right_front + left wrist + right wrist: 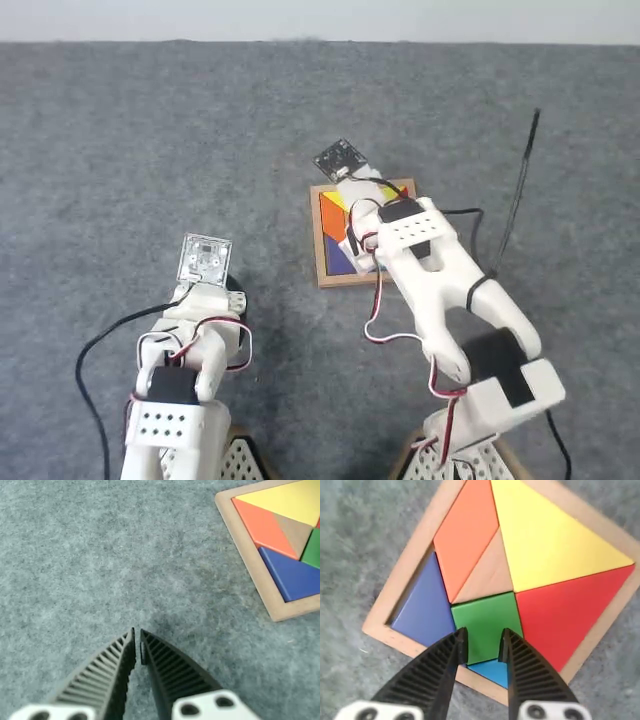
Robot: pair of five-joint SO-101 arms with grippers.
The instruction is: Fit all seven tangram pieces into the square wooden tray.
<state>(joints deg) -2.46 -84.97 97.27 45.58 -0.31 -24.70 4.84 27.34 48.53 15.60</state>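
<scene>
Seven tangram pieces lie flat in the square wooden tray (420, 542), edges meeting: a yellow triangle (545, 540), a red triangle (565, 615), an orange parallelogram (467, 535), a tan triangle (487, 577), a green square (485, 622), a dark blue triangle (422, 610) and a light blue triangle (490, 671). From the high view the tray (345, 281) sits just toward 3 o'clock of the table's middle, with dark blue at its 7 o'clock corner and orange near 10 o'clock. The right gripper (483, 635) hangs over the green square, fingers parted and holding nothing; whether they touch the piece I cannot tell. The left gripper (137, 632) is over bare grey felt (100, 555), its fingers drawn almost together and empty, well apart from the tray (252, 555), which lies toward its 2 o'clock.
</scene>
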